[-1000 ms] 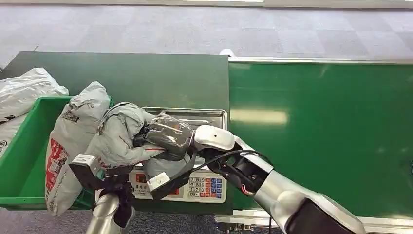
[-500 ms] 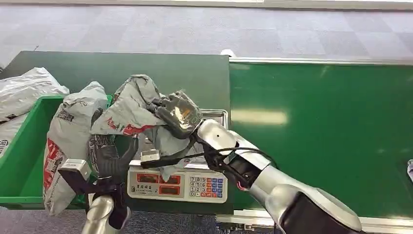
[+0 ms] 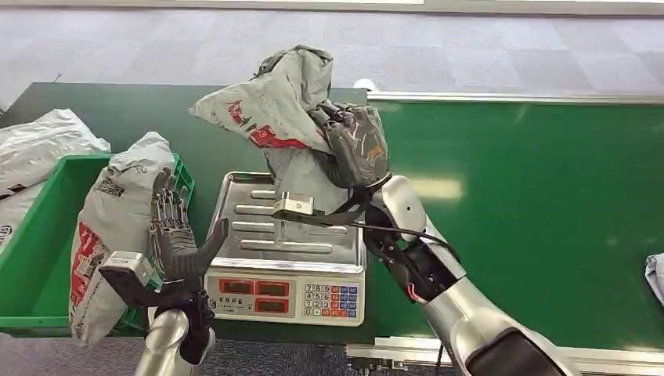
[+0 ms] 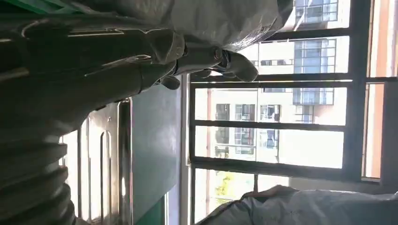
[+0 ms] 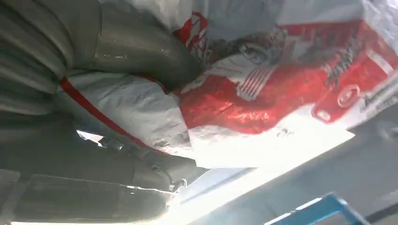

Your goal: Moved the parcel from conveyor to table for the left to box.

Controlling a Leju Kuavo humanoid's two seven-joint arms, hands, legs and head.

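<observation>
My right hand (image 3: 356, 145) grips a crumpled grey parcel (image 3: 274, 106) with red print and holds it high above the steel tray of the scale (image 3: 258, 227). In the right wrist view the parcel (image 5: 263, 93) bulges against the thumb (image 5: 136, 47). My left hand (image 3: 176, 235) stands open at the scale's front left corner, fingers upright and holding nothing. In the left wrist view its fingers (image 4: 206, 58) reach past the tray's edge (image 4: 108, 154).
A green bin (image 3: 31, 251) sits at the left with a white and red parcel (image 3: 117, 227) leaning over its wall. More white bags (image 3: 39, 145) lie behind it. The green conveyor belt (image 3: 532, 196) runs to the right, with another parcel (image 3: 656, 274) at its far edge.
My right hand has lifted the grey parcel off the scale, up and to the right. My left hand, earlier under the parcel, now stands free with its fingers spread.
</observation>
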